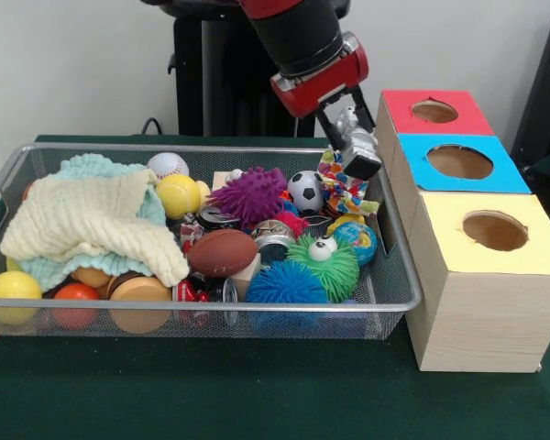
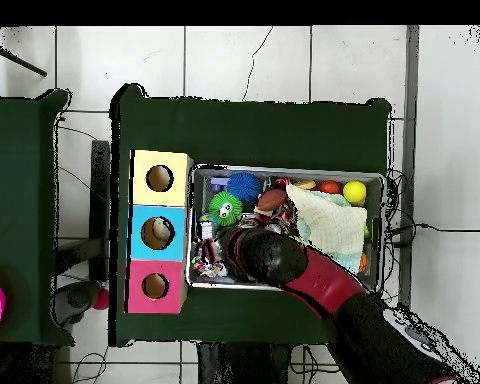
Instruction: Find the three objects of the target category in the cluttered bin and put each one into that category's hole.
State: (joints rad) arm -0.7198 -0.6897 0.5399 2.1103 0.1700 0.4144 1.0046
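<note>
Gripper poised over the box-side end of the bin.

The bin's long axis runs away from the wooden box, ending just beside it; the hole sits in the middle blue panel, facing up. The fingers are partly open, gripping a silver toy. The bin holds a football, a purple spiky ball and a cream cloth.

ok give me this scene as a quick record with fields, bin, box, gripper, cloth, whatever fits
bin: shallow silver wire mesh basket on the green table, crowded with toys
box: pale wooden box right of the basket in the front view, with red, blue and yellow panels
target hole: round hole in the blue panel
gripper: robot gripper low over the basket's corner nearest the box; partly open, gripping a silver toy
cloth: cream knitted cloth covers the basket's other end
toys: purple spiky ball, brown toy football
</note>
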